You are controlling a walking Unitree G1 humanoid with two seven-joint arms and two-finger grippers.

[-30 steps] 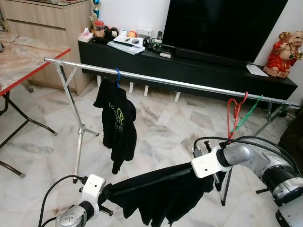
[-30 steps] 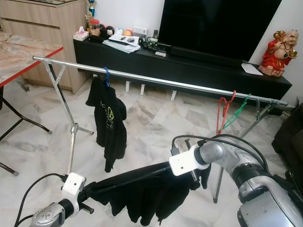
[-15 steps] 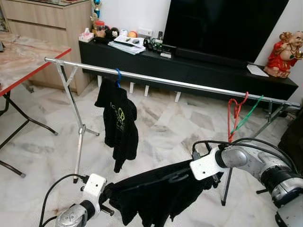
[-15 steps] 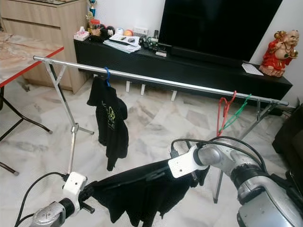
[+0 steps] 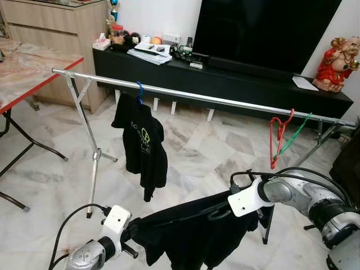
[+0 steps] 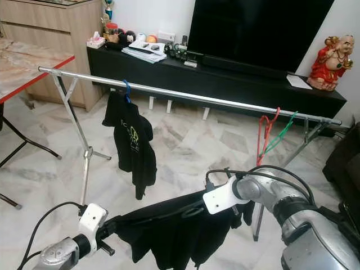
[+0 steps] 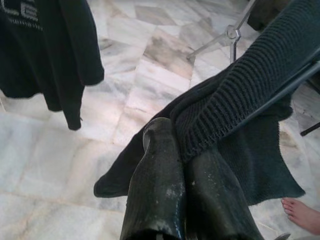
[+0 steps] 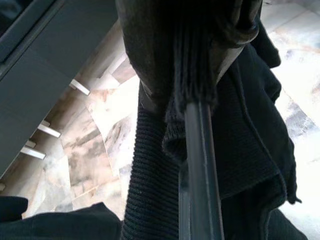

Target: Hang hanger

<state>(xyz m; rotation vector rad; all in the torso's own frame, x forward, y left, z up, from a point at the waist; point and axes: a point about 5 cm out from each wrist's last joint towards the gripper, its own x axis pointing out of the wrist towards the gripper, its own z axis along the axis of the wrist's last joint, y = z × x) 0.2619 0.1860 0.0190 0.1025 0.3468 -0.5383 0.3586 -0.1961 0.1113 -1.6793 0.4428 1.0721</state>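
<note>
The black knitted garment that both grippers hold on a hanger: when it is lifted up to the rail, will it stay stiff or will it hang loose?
The black knitted garment will probably hang loose: it already sags in folds between the left gripper and the right gripper. The hanger inside looks rigid, so the shoulders should keep their line. The thick ribbed knit suggests some weight.

Both silver arms reach forward, low, the right gripper pointing steeply down. The left gripper [image 7: 182, 175] has its fingers pinched together on dark knit cloth; the right gripper [image 8: 192, 75] is likewise clamped on it.
</note>
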